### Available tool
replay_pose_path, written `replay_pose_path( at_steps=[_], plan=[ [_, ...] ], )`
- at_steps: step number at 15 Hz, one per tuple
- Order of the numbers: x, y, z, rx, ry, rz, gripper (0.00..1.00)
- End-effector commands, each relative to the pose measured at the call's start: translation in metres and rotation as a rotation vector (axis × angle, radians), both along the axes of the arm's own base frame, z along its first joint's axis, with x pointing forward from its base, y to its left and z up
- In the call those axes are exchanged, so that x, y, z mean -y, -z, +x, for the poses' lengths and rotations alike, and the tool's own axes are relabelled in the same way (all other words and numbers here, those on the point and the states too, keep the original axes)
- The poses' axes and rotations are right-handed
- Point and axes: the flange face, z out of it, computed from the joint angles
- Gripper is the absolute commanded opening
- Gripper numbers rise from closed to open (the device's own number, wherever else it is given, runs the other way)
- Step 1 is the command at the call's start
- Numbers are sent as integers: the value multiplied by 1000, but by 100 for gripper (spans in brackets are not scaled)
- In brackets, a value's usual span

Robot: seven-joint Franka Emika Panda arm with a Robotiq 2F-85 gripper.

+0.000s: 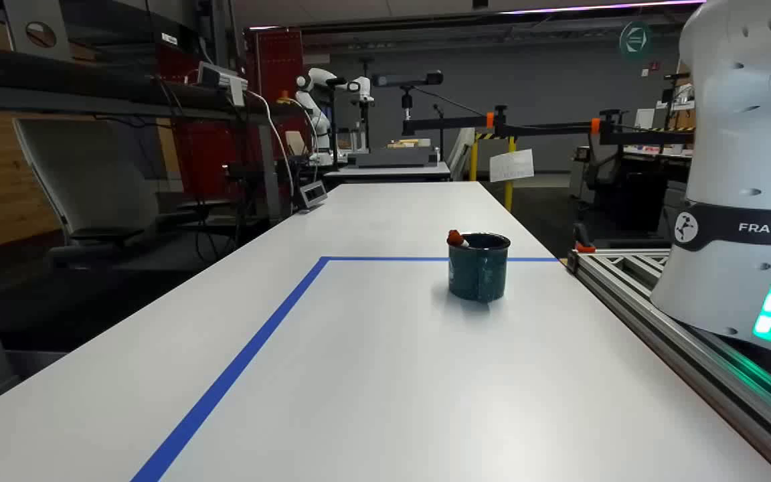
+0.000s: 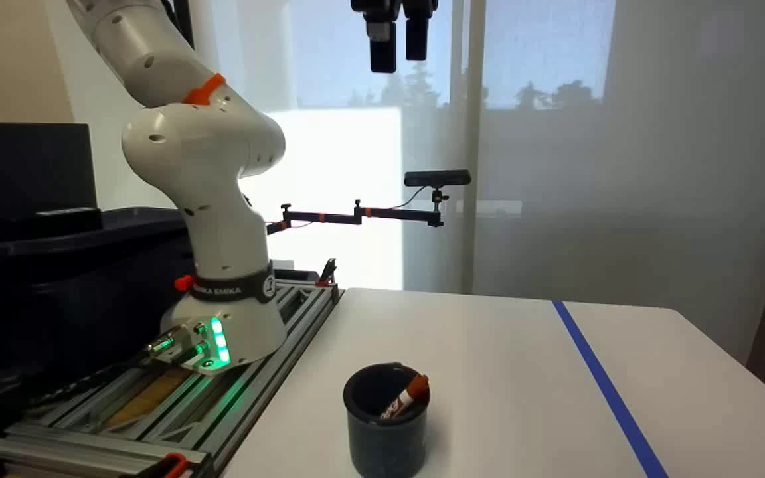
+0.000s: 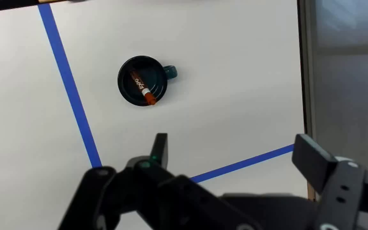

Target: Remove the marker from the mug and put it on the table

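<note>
The dark teal mug [image 1: 478, 273] stands upright on the white table [image 1: 359, 375]. It also shows in an exterior view [image 2: 386, 446] and in the wrist view [image 3: 152, 77], with its handle to the right there. The marker [image 3: 140, 84], brown with an orange-red cap and a white band, leans inside the mug, its cap end at the rim. The marker shows in both exterior views [image 1: 456, 238] [image 2: 409, 396]; its lower end is hidden there by the mug wall. My gripper [image 3: 230, 143] is open and empty, high above the table, also seen in an exterior view [image 2: 400, 52].
Blue tape lines [image 1: 245, 361] [image 2: 608, 385] mark the table. The white robot base [image 1: 740, 281] stands on a metal-railed bench [image 2: 236, 405] along one table side. A camera on a black arm [image 2: 437, 178] stands beyond the table. A small grey device [image 1: 312, 194] sits at the table's edge.
</note>
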Motion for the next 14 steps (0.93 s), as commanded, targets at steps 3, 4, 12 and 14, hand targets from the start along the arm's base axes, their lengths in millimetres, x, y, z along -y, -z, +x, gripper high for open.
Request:
replay_pose_path(
  at_steps=[3,4,12,14],
  plan=[
    [1,-2,0,3,0,-1,100],
    [1,-3,0,4,1,-1,100],
    [14,55,13,91,-201,-145,100],
    [17,76,14,108,-276,-181,100]
  ],
)
